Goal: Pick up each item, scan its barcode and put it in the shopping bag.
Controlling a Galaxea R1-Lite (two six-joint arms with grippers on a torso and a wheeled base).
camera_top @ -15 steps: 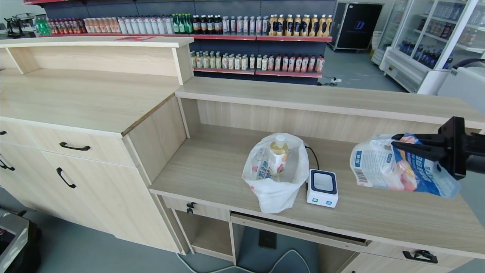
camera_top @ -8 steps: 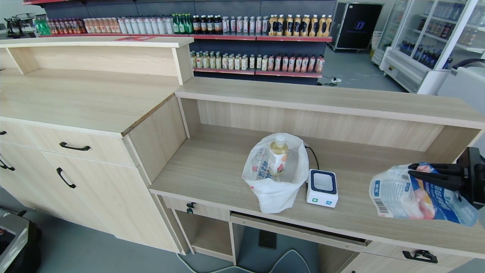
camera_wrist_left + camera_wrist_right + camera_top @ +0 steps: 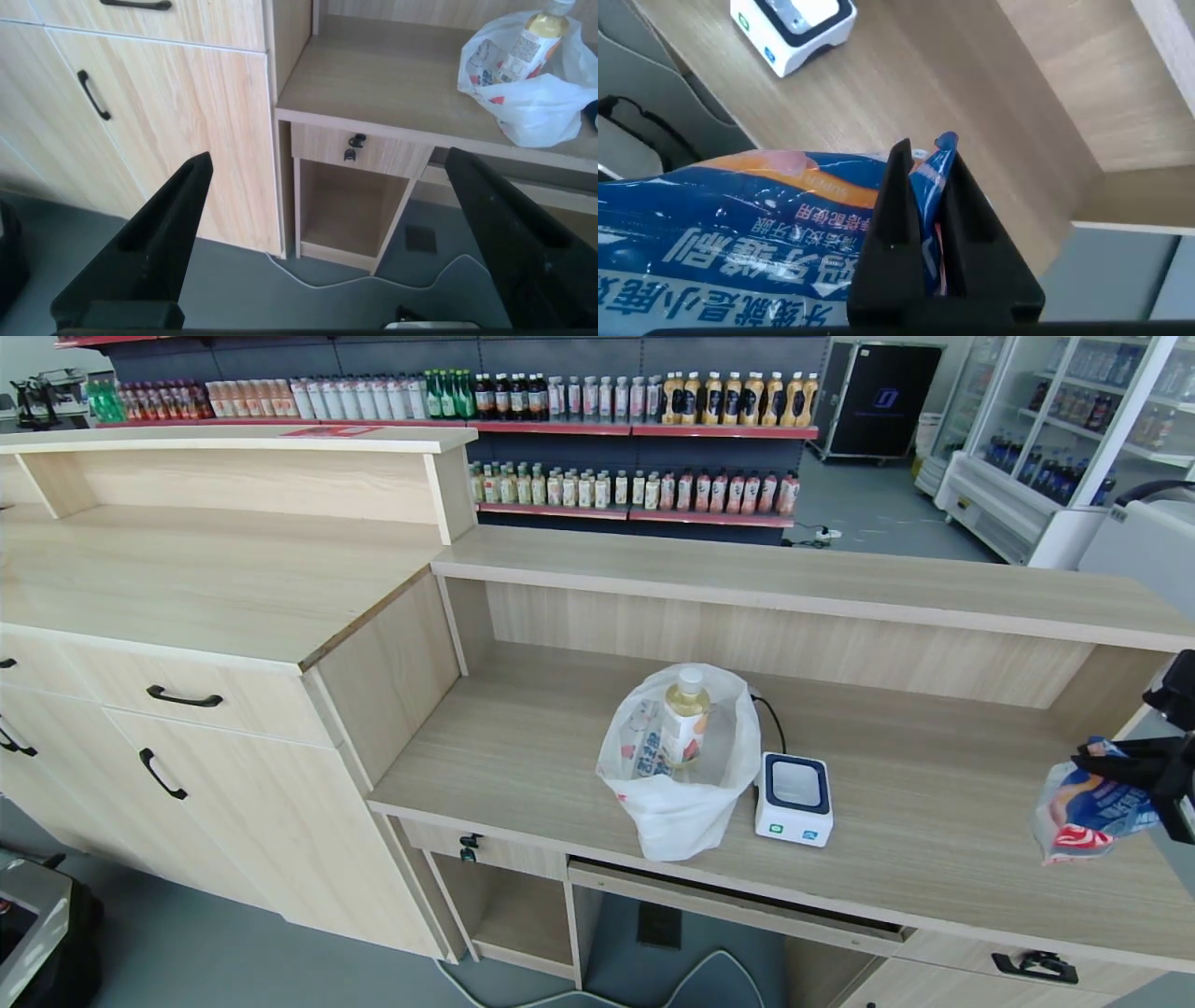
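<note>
My right gripper [image 3: 1120, 767] hangs over the far right end of the counter, shut on the top edge of a blue, white and orange dental floss pouch [image 3: 1088, 810]. In the right wrist view the black fingers [image 3: 898, 207] pinch the pouch [image 3: 738, 252] with the scanner [image 3: 792, 28] farther off on the counter. The white barcode scanner [image 3: 794, 796] sits mid-counter, beside a white plastic shopping bag [image 3: 680, 775] that holds a yellow drink bottle [image 3: 685, 721]. My left gripper [image 3: 327, 243] hangs open, high in front of the cabinet, away from the counter; the bag [image 3: 528, 79] shows beyond it.
The wooden counter [image 3: 915, 812] has a raised back shelf [image 3: 794, 574] and a side wall at the right end. A black cable [image 3: 773, 714] runs behind the scanner. Cabinet doors and drawers [image 3: 187, 709] stand to the left.
My right gripper has moved right and down with the pouch, away from the scanner, and the pouch has turned so it shows narrower. The bag, bottle and scanner have not moved.
</note>
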